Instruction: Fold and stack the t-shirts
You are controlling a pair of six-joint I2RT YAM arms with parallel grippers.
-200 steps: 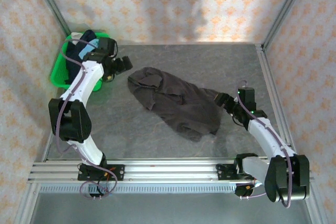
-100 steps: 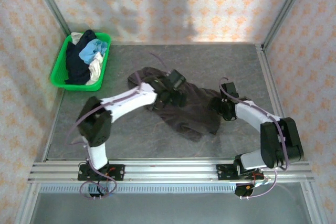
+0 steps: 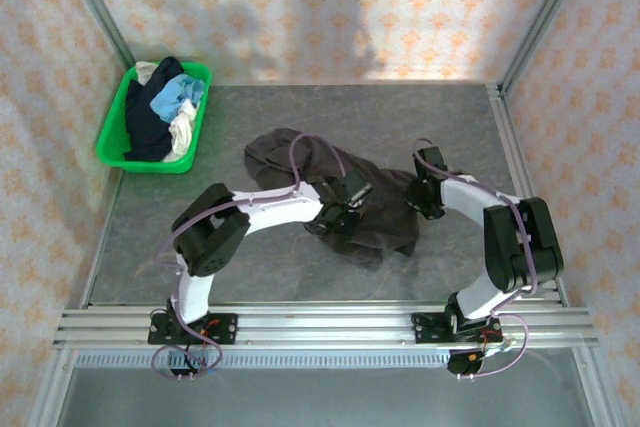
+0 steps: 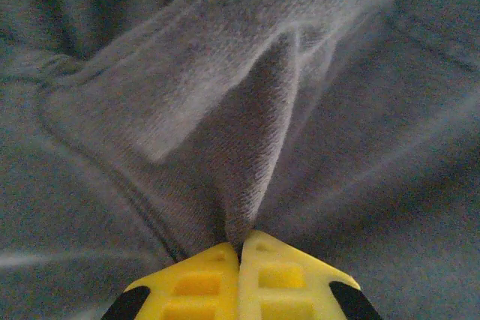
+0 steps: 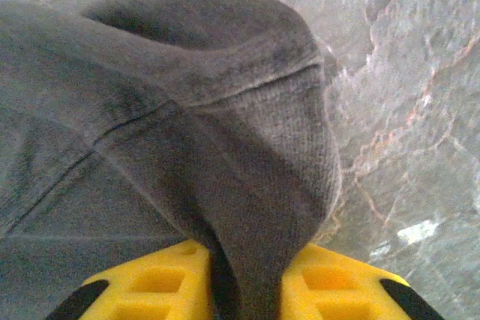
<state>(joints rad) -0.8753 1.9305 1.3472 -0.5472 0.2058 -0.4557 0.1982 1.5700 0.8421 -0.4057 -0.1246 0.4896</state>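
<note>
A large dark brown-grey t-shirt lies crumpled in the middle of the table. My left gripper sits on its middle, shut on a thin pinched fold of the t-shirt, the yellow fingers almost touching. My right gripper is at the shirt's right edge, shut on a thick hemmed bunch of the cloth between its yellow fingers. More t-shirts, navy, light blue and cream, are piled in the basket.
The green plastic basket stands at the back left corner. Grey stone-patterned table lies bare around the shirt. Metal frame rails run along the near edge and the right side.
My left arm swung from the basket across to the shirt's middle and shut on a fold. My right gripper moved down onto the shirt's right edge and closed on it.
</note>
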